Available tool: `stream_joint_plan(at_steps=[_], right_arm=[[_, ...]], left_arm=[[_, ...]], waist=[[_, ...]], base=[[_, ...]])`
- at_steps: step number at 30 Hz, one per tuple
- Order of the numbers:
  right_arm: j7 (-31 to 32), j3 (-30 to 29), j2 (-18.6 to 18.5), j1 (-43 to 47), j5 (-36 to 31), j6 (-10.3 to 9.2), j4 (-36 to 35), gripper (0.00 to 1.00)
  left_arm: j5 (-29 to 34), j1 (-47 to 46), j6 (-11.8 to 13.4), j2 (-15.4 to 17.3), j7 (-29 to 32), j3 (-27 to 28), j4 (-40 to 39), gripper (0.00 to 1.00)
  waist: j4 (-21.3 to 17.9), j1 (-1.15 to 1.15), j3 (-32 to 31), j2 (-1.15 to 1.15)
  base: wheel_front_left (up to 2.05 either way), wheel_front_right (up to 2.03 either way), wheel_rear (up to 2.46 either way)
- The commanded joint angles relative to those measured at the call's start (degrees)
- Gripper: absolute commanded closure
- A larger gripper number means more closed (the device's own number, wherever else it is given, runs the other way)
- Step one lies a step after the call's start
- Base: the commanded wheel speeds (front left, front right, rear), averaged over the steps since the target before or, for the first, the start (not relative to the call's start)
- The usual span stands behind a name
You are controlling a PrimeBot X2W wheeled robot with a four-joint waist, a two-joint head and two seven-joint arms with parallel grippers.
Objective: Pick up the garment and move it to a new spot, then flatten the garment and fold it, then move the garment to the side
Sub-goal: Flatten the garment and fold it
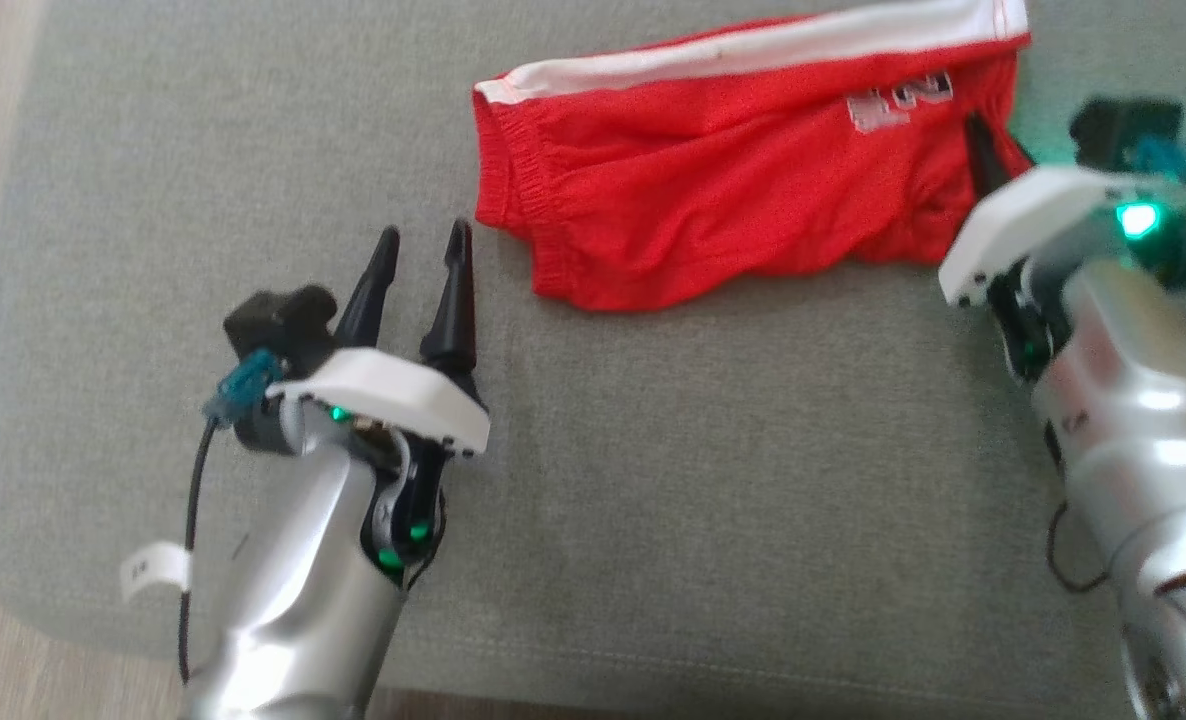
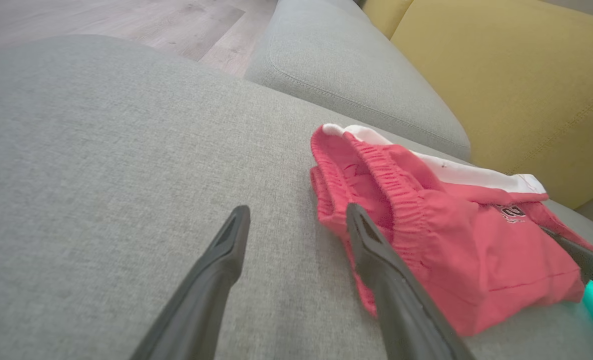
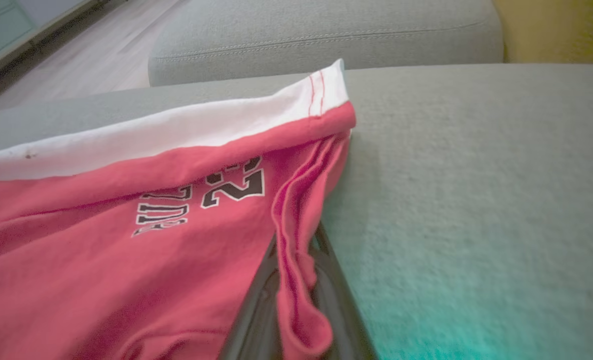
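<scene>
The red garment point(image 1: 733, 190) lies on the grey cushion point(image 1: 653, 480) at 1 o'clock in the head view. The left end effector point(image 1: 425, 232) stands wide and empty just beside its 8 o'clock corner. The right end effector point(image 3: 297, 250) grips a fold at its 3 o'clock edge.

"22" on red garment point(image 3: 101, 280), adjoining lettering point(image 3: 161, 215) unreadable

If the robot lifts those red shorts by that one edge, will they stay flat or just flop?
Probably flop: the red shorts lie in soft folds, and one edge bunches up in the right gripper. They look thin, so they are likely light. Dragged over the grey cushion, the cloth would probably crumple rather than slide flat.
</scene>
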Motion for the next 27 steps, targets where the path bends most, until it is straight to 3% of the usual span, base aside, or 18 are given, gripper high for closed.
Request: stream_joint_plan(at_steps=[1, 9, 15, 21, 27], right_arm=[[-1.00, 0.40, 0.43, 1.76, 1.20, 0.37, -1.38, 1.00], [-3.91, 1.11, -2.18, 7.98, 9.30, 0.37, -7.93, 1.00], [-3.96, 6.39, -3.84, 8.73, 11.58, 0.37, -17.43, 1.00], [-0.85, 12.43, -1.92, 8.18, 12.37, 0.37, -24.39, 1.00], [2.32, 17.07, 1.26, 7.96, 11.95, 0.37, -25.83, 1.00]], left_arm=[[0.56, 0.33, 0.37, 1.05, -0.30, 2.16, -1.76, 0.00], [3.39, 6.19, 0.61, 1.05, -0.30, 4.72, -1.49, 0.00], [3.92, 9.08, -0.53, 1.05, -0.30, 6.20, -0.94, 0.00], [3.34, 9.64, -0.86, 1.05, -0.30, 4.82, -0.63, 0.00], [2.55, 9.64, -0.42, 1.05, -0.30, 2.20, -0.85, 0.00]], waist=[[-0.72, 0.00, -1.43, 0.00], [-3.55, 0.00, -6.22, 0.00], [-3.91, 0.00, -6.99, 0.00], [-0.49, 0.00, -7.71, 0.00], [5.22, 0.00, -7.85, 0.00]], base=[[0.00, 0.00, 0.00], [0.00, 0.00, 0.00], [0.00, 0.00, 0.00], [0.00, 0.00, 0.00], [0.00, 0.00, 0.00]])
